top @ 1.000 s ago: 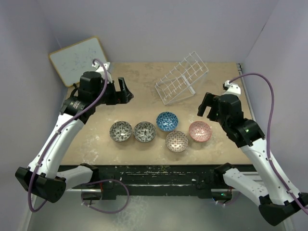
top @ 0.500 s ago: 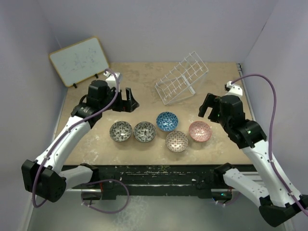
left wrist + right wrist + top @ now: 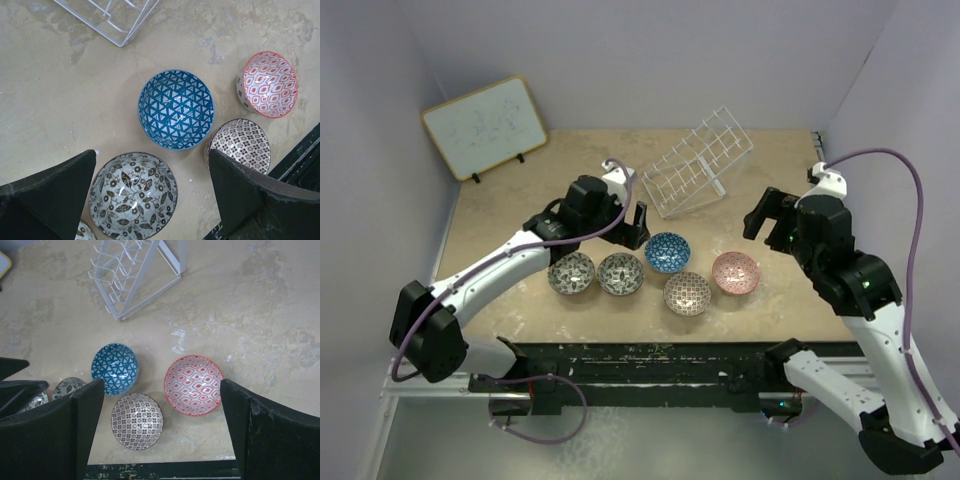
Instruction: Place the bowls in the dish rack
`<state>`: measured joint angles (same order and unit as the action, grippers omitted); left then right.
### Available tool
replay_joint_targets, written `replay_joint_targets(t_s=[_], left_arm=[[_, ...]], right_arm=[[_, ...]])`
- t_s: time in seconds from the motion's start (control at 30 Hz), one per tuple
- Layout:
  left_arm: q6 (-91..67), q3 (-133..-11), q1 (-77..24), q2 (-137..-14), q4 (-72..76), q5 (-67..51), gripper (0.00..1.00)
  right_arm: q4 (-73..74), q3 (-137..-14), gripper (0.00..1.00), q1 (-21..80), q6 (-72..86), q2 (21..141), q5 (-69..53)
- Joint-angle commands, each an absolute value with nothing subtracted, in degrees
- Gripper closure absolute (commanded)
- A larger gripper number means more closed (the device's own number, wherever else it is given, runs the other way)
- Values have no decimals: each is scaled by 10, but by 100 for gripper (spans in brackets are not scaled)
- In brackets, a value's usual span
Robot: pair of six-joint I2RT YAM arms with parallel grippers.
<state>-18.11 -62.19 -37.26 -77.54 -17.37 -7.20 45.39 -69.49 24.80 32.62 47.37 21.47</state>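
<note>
We see a mottled tan bench (image 3: 500, 215) with the tilted dish rack (image 3: 698, 163) at 1 o'clock and a whiteboard (image 3: 483, 127) at 10 o'clock. Toward 6 o'clock, all upright, sit the left grey-white bowl (image 3: 570, 273) just beside the right grey-white bowl (image 3: 620, 274), then the blue bowl (image 3: 667, 252), the lattice bowl (image 3: 687, 294) at its 5 o'clock, and the pink bowl (image 3: 735, 273).

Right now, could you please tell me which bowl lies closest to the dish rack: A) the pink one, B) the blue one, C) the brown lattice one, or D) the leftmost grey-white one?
B: the blue bowl sits just in front of the lower edge of the dish rack, nearer to it than any other.
</note>
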Motion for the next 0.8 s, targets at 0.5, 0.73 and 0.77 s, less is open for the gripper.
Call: replay_joint_targets(t_s=[0.5, 0.73, 0.77], left_arm=[[-202, -788, -527, -1016, -139, 54, 12], [-206, -848, -548, -1097, -163, 94, 14], [-207, -851, -548, -1104, -163, 99, 14]], right_arm=[[547, -871, 0, 249, 314, 474, 183], [545, -869, 0, 249, 315, 468, 168], [545, -868, 0, 249, 315, 466, 167]])
